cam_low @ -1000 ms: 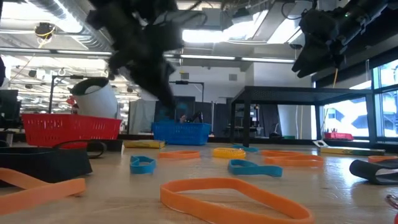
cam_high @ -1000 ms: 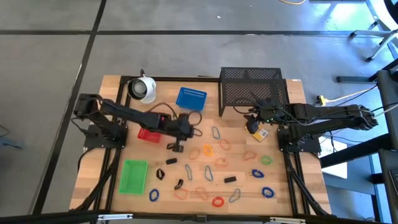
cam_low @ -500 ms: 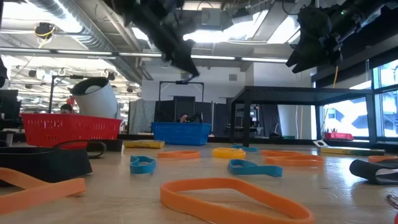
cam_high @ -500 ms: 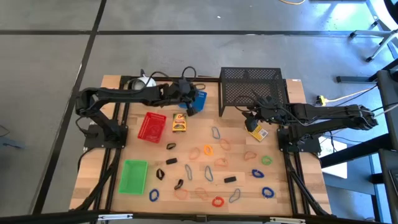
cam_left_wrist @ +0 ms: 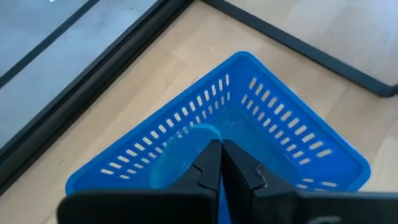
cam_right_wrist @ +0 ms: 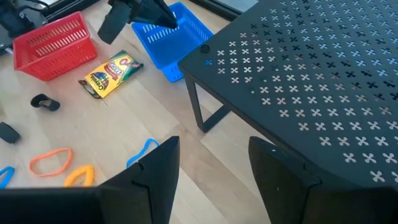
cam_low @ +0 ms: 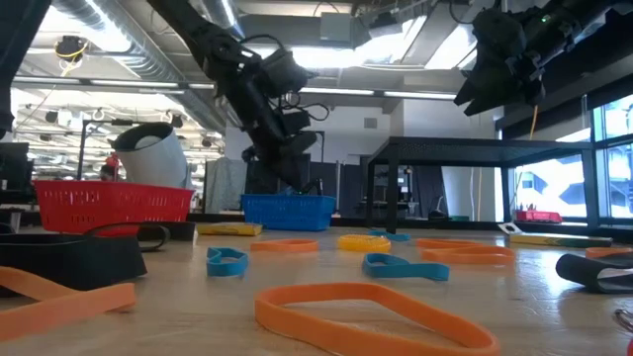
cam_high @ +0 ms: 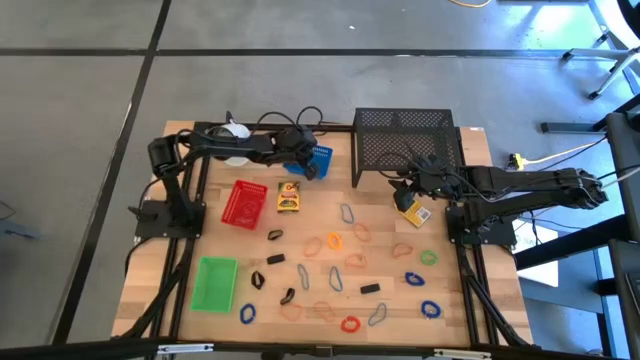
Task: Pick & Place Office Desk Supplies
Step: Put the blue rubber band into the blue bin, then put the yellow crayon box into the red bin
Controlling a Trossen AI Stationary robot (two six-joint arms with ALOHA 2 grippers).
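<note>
My left gripper [cam_high: 303, 167] hangs shut just above the blue tray [cam_left_wrist: 280, 118] at the table's far edge, pointing down into it. A pale blue band loop [cam_left_wrist: 183, 146] shows at its fingertips. My right gripper [cam_right_wrist: 211, 155] waits open, with nothing between its fingers, in the air beside the black mesh rack [cam_high: 405, 140]. The yellow box [cam_high: 289, 196] lies flat next to the red tray [cam_high: 243, 203]. The green tray [cam_high: 214, 283] stands near the left front. Coloured bands [cam_high: 333, 242], blue-grey rubber bands [cam_high: 348, 213] and black clips [cam_high: 275, 259] lie scattered over the middle. My left gripper pinches the blue band loop by its edge [cam_left_wrist: 208, 134] between its two fingertips, coming slanting down from the table's left. The loop hangs below the fingers over the tray's inside. I cannot tell whether it touches the tray's floor.
The mesh rack stands at the far right, close to the blue tray. A white cup-like object [cam_high: 232, 135] sits under my left arm at the far left. A flat yellow thing [cam_high: 415, 213] lies below my right gripper. Cables run along the far edge.
My left gripper has swung from the middle of the table, beside the red tray, toward the far edge. It has rolled, come over the blue tray and sunk toward it, staying shut. The red tray and yellow box are now uncovered.
</note>
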